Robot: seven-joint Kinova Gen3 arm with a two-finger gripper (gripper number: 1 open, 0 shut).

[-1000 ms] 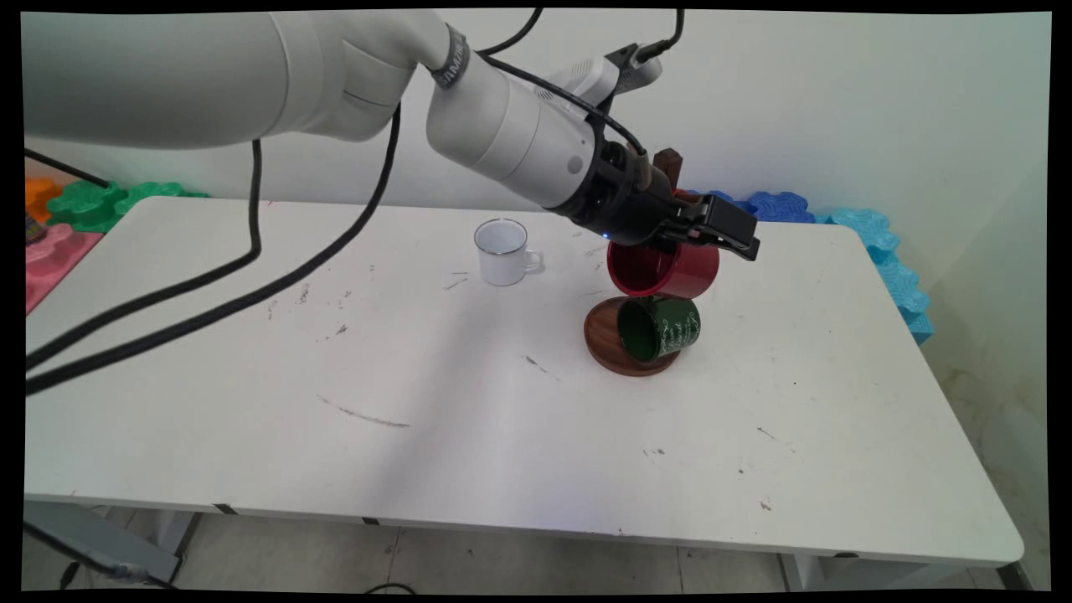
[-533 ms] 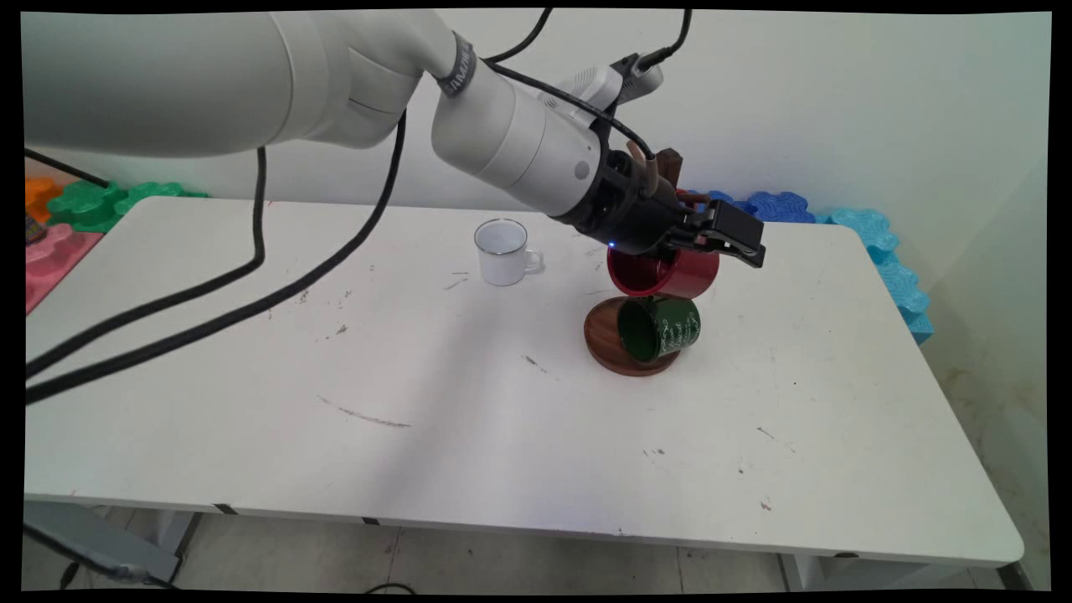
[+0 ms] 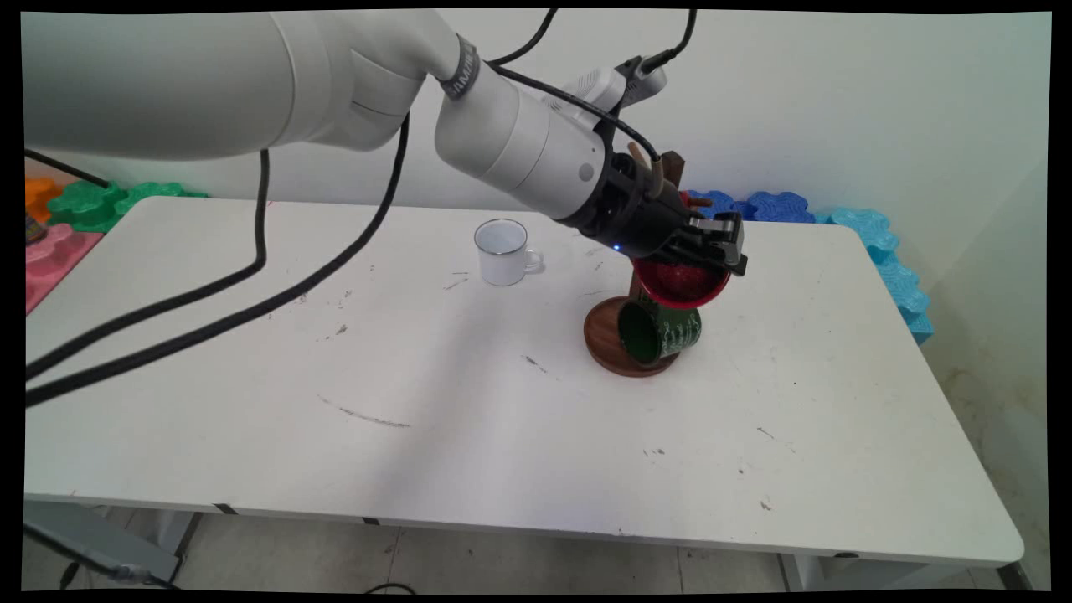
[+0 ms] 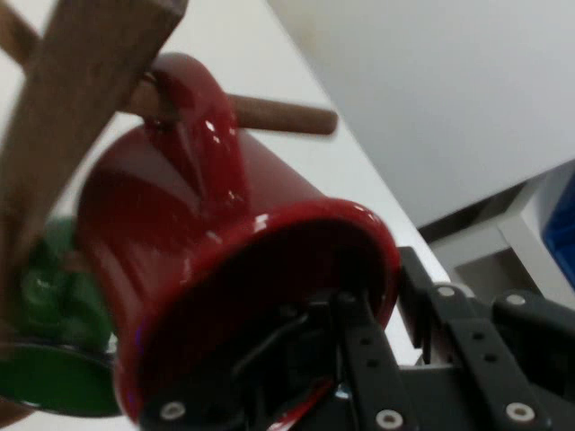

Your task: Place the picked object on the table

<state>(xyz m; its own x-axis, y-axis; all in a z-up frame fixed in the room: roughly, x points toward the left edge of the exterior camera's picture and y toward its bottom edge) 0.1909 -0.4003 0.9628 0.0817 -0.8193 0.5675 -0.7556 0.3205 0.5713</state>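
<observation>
My gripper point(image 3: 716, 247) is shut on the rim of a red mug point(image 3: 680, 285), one finger inside it and one outside. In the hand view the red mug point(image 4: 207, 251) has its handle looped over a wooden peg point(image 4: 278, 115) of the mug stand's post point(image 4: 81, 117), with the gripper point(image 4: 391, 296) at its mouth. A green mug point(image 3: 662, 331) hangs lower on the same stand, over the round wooden base point(image 3: 605, 343). A white mug point(image 3: 501, 249) stands upright on the table to the left.
Black cables hang from the arm across the table's left half. Foam mats line the back: green point(image 3: 100, 201) and pink point(image 3: 50, 260) at the left, blue point(image 3: 779, 205) and cyan point(image 3: 888, 251) at the right. The table's right edge point(image 3: 963, 435) lies beyond the stand.
The hand has rolled and shifted slightly right, and the red mug in it has tipped from lying sideways with its mouth to the left to a more tilted pose against the stand.
</observation>
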